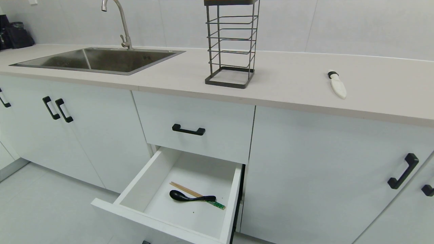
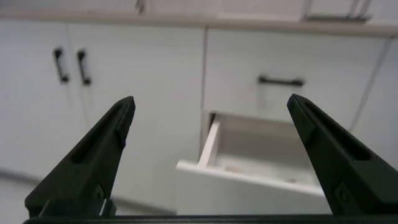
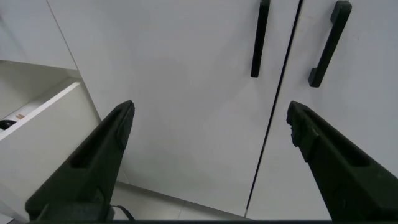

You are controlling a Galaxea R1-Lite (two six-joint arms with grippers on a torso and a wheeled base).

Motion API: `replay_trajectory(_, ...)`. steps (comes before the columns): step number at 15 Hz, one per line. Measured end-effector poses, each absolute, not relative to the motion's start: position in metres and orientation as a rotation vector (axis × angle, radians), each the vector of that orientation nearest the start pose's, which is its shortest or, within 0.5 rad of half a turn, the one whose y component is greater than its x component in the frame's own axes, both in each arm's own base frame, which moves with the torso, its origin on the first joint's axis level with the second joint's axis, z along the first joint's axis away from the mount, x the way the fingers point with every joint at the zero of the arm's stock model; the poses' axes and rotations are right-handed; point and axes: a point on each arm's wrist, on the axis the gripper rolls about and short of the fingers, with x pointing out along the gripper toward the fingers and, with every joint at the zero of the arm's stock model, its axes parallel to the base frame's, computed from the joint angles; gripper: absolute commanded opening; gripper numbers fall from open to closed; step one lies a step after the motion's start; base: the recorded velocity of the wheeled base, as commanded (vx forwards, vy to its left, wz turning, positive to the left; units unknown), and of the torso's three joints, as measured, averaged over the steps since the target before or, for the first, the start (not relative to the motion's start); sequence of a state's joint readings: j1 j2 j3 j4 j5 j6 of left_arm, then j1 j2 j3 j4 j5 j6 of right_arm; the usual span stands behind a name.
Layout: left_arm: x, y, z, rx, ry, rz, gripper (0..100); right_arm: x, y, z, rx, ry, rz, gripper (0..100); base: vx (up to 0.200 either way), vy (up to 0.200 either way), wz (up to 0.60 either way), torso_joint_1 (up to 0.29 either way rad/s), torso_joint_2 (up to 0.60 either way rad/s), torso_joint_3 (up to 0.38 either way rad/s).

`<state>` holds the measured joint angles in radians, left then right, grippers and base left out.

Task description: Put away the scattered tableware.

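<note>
A white open drawer [image 1: 135, 184] sticks out below the counter; inside lie a black spoon [image 1: 190, 196] and a pair of wooden chopsticks [image 1: 195, 195] with green ends. A white knife [image 1: 337, 84] with a black band rests on the counter at the right. My left gripper [image 2: 211, 109] is open with nothing between its fingers, held back from the cabinets and facing the open drawer [image 2: 249, 165]. My right gripper [image 3: 211, 115] is open and empty, close in front of white cabinet doors, with the drawer's side [image 3: 43, 127] beside it.
A black wire rack [image 1: 232, 44] stands on the counter [image 1: 298, 81] at the middle back. A steel sink [image 1: 98, 59] with a tap sits at the left. The closed upper drawer has a black handle [image 1: 188, 129]. Cabinet doors carry black handles [image 3: 292, 40].
</note>
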<state>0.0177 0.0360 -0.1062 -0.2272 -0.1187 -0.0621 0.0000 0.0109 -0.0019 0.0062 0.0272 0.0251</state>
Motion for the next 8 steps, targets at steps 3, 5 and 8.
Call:
replay_trajectory(3,-0.023,-0.003,0.124,-0.110,-0.079,-0.145,100,-0.022,0.001,0.076,0.024,0.016,0.027,100,0.000,0.000,0.00,0.000,0.00,0.000)
replay_trajectory(5,-0.012,-0.004,0.125,-0.203,0.061,-0.190,100,-0.022,0.001,0.076,0.025,0.016,0.028,100,0.000,0.000,0.00,0.000,0.00,0.000)
replay_trajectory(8,0.005,-0.007,0.113,-0.275,0.325,-0.322,100,-0.022,0.001,0.076,0.025,0.016,0.027,100,0.000,0.000,0.00,0.000,0.00,0.000)
